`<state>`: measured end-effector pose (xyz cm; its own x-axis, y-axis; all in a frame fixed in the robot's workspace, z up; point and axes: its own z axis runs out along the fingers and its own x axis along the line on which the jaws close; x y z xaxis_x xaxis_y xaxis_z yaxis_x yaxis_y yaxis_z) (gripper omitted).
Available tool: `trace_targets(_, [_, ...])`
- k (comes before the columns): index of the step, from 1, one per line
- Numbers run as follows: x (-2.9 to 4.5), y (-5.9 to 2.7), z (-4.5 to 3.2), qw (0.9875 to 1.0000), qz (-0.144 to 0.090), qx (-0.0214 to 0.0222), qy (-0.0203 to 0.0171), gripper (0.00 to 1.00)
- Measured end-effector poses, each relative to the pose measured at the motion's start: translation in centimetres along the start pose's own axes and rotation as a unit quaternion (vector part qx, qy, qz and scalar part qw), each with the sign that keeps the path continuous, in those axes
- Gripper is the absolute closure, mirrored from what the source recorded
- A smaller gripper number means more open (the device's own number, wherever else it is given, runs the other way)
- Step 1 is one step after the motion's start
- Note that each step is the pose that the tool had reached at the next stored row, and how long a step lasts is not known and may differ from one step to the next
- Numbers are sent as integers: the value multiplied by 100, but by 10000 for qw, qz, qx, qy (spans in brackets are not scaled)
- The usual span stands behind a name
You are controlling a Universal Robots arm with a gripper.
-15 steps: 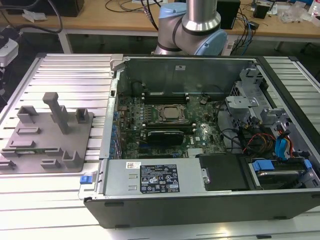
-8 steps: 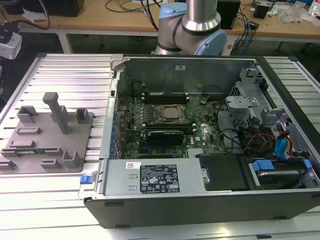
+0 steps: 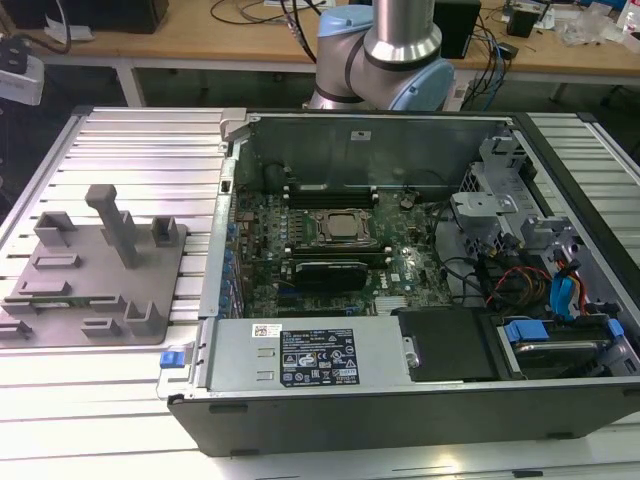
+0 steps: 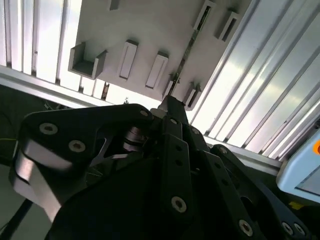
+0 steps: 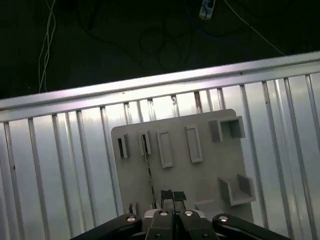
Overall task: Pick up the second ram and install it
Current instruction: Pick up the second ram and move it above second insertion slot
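The second ram (image 5: pixel 149 172) is standing on its long edge in the grey holder plate (image 5: pixel 200 175), caught between two small holder blocks, so it is showing as a thin dark line in both wrist views. The plate is lying on the ribbed metal surface (image 5: pixel 60 165) close to one of its edges, beside the open computer case (image 3: pixel 400 420).

The tool (image 5: pixel 172 196) is hanging well above the plate, holding nothing. Its fingertips are sitting almost together, a narrow stance, and in the second wrist view they are lining up near one end of the stick.

The risks are looking plain enough. With the fingers this narrow, the tool would be pressing onto the board's top edge rather than straddling it. The stick is thin, so a slight sideways offset could be landing a finger on a holder block or tipping the board in its slot. A skewed grip would then be carrying that tilt to the motherboard (image 3: pixel 400 270).
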<state>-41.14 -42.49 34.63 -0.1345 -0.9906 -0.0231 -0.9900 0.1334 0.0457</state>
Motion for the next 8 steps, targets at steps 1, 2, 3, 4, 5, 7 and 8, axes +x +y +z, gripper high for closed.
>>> trace_targets(1, [1, -1, 16, 10000, -71, -1, 3, 92])
trace_targets(2, [2, -3, 72, 10000, -71, -1, 3, 92])
trace_targets(3, [3, -5, 112, 10000, -71, -1, 3, 92])
trace_targets(4, [4, -7, 151, 10000, -71, -1, 3, 92])
trace_targets(5, [5, -9, 188, 10000, -71, -1, 3, 92])
trace_targets(7, [6, -12, 254, 10000, -71, -1, 3, 92])
trace_targets(8, [7, -12, 271, 10000, -71, -2, 3, 92])
